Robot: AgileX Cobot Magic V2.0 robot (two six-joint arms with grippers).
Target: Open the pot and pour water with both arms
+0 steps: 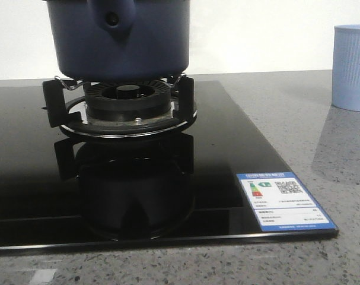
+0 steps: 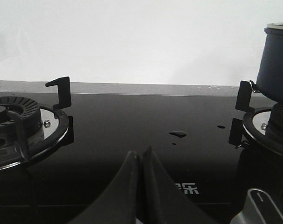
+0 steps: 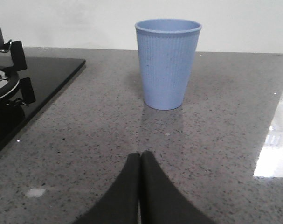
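Squarely on burner, pot (image 1: 123, 50)

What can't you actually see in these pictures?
- The pot: its top and any lid are cut off by the upper edge of the front view and the right edge of the left wrist view.
- Whether the cup holds water: its rim hides the inside.
- The label: print too small to read.

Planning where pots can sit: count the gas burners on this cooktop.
2. One burner sits under the pot in the front view; the left wrist view shows a second, bare burner further along the glass. More may lie outside the frames.
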